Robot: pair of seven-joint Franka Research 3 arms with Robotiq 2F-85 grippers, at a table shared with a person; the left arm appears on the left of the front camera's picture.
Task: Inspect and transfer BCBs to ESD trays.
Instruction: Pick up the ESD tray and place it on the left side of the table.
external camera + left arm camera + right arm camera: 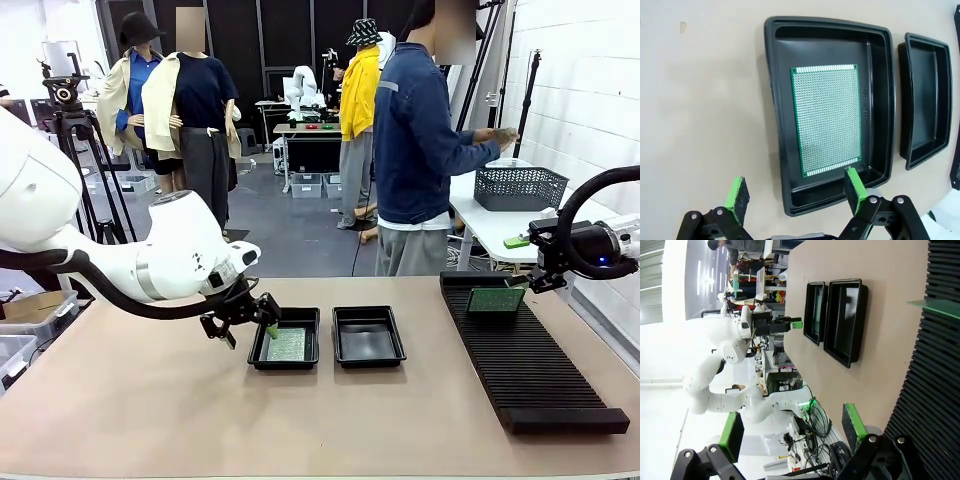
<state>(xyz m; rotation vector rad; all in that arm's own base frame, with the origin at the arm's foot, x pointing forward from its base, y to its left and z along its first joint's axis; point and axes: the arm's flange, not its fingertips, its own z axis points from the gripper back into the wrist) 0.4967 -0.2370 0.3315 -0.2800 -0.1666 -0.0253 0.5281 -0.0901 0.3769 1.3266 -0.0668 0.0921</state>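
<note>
The left arm sweeps in closest to the camera. Its left gripper hangs just above the near left corner of the first ESD tray. The jaws stand wide and empty: in the wrist view one pad hovers over the tray's rim and the other over bare table. One BCB lies flat on that tray's floor, with black floor showing around it. The second ESD tray sits just beside it across a thin gap, its floor bare. Open tabletop spreads to the left of the trays and in front of them. To the right, a long ribbed rack runs along the table's right side. Another BCB stands in the rack's far slots. The right gripper is near that board's right end, jaws apart and gripping nothing. Beyond the far edge a person reaches towards a mesh basket.
</note>
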